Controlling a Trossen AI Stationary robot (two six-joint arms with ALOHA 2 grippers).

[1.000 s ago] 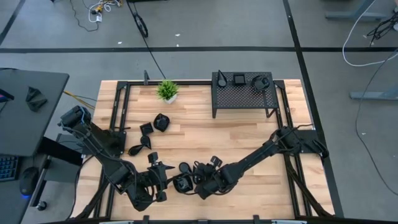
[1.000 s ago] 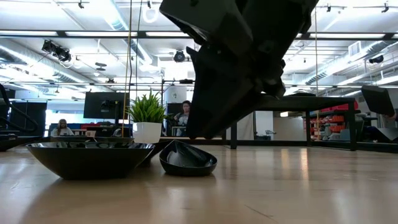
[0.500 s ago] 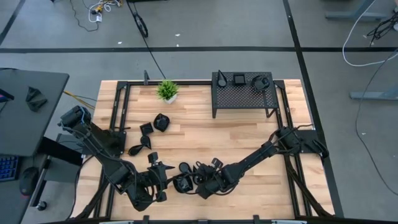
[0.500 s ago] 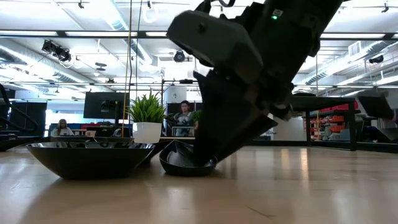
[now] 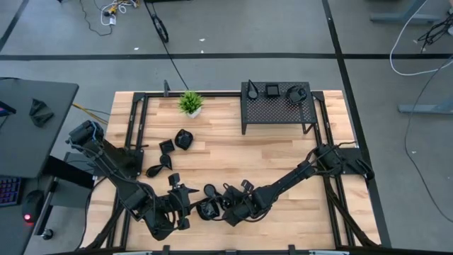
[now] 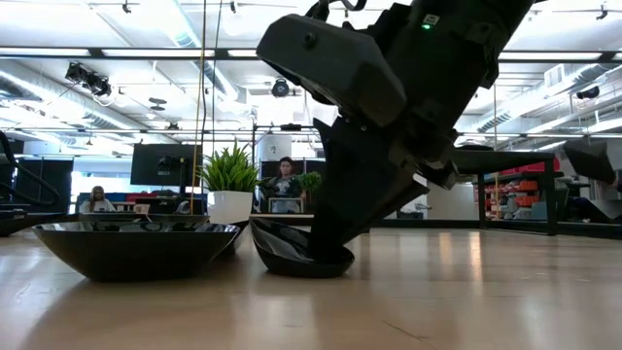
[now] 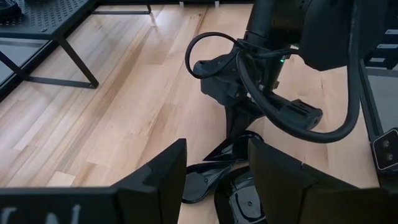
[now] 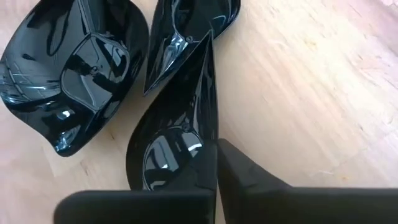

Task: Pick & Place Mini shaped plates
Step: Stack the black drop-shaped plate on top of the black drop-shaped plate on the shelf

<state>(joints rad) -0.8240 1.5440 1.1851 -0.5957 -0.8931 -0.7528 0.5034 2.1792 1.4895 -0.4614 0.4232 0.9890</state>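
Several glossy black mini plates cluster near the table's near edge. More lie toward the left, and three rest on the perforated rack. My right gripper is down on a teardrop plate beside a squarish plate and is shut on it. My left gripper hovers open just left of the cluster, pointing toward it, and touches nothing. My right gripper holds the teardrop plate by the side rim of its wide end. One finger is outside the rim; the other seems to be inside the bowl. The fingers slant down from the table's right. The plate is tilted, its underside on the table.
A small green potted plant stands at the far left of the table. The black rack takes the far right. A larger-looking black plate sits close beside the held one. Bare wood lies in the table's middle.
My right gripper has come down toward the near edge onto the teardrop plate and taken hold of it. The plate, flat on the table a second ago, now stands tipped up on one side.
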